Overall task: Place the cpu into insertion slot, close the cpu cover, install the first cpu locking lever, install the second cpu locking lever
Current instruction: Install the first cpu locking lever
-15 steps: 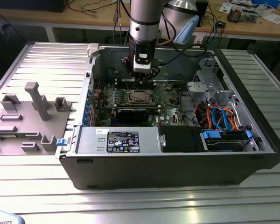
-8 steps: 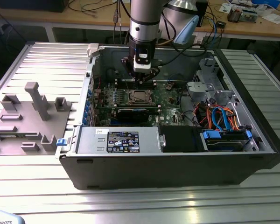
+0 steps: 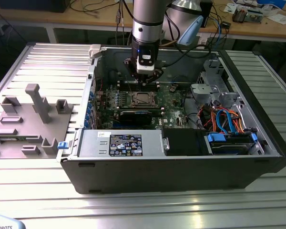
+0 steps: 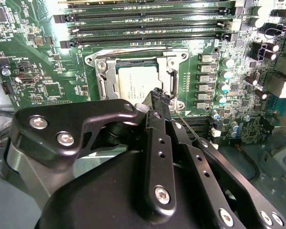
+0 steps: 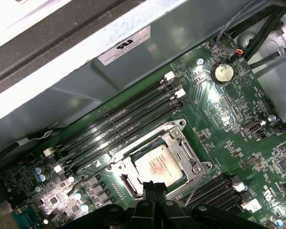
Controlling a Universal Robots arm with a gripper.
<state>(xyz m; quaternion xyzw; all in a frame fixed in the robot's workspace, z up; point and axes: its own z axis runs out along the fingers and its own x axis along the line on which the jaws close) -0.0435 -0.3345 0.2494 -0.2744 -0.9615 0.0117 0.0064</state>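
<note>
Down at the edge of the cpu cover [image 5: 187, 151], my gripper [image 5: 152, 189] sits pinched together, empty; I fear it could skid off the locking lever [image 5: 193, 191] and gouge the board [image 5: 229, 109].

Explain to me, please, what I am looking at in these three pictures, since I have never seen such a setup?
The exterior view shows a grey robot arm reaching down into an open black computer case, which lies on a ribbed metal table. A grey plastic fixture tray sits at the exterior view's left. The other two pictures come from cameras riding near the arm's wrist. They look past its black gripper at the green circuit board. There, the small square silver cpu already lies in the pale-rimmed insertion slot, and the silvery cpu cover lies flat around it. The gripper is shut and holds nothing. Its tips are at the slot's edge, near a thin wire lever.
</note>
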